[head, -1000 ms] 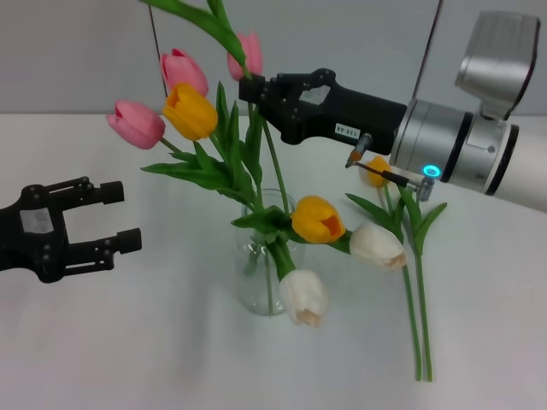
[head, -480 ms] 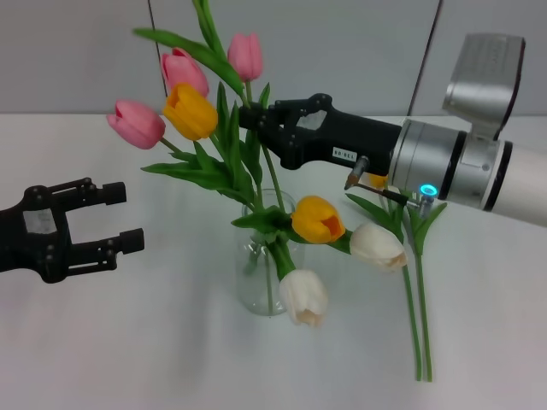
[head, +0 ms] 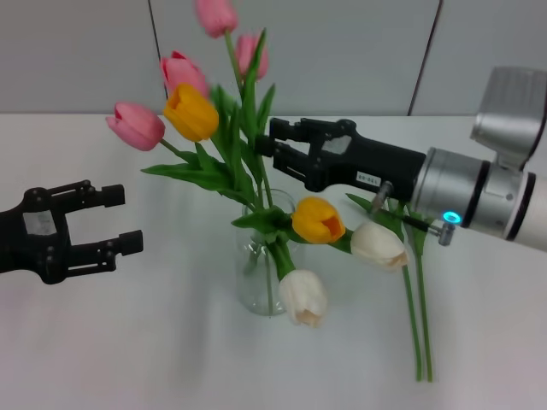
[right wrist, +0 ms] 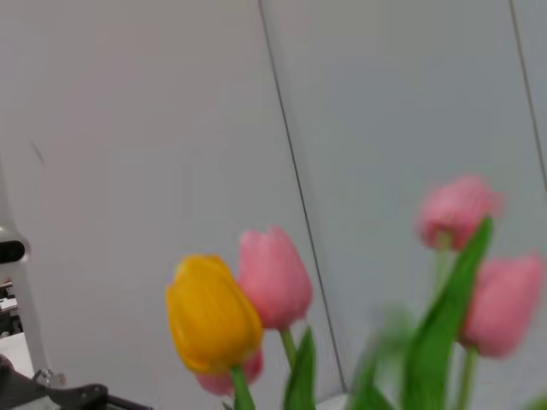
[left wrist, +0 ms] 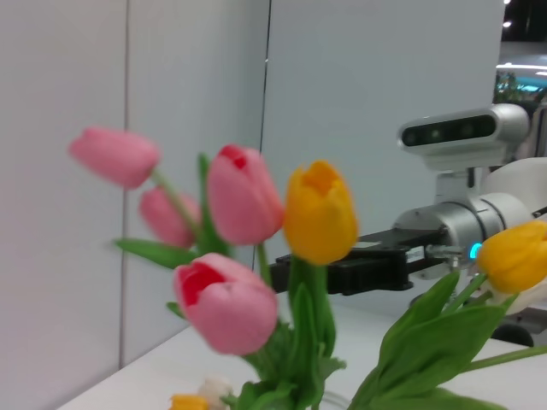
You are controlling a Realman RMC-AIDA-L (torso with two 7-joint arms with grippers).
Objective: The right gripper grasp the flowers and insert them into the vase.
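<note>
flowers (head: pixel 235 94) | right gripper (head: pixel 267 147) fingers opening, stem released | above vase (head: pixel 263 273)

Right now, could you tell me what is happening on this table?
The right claw has just let go of a pink tulip above the clear vase, which already holds several tulips. Two more stems lie on the table beside the vase. The left claw waits open off to the side, holding nothing.

White table (head: pixel 128 342), grey panelled wall (head: pixel 342 51)
</note>
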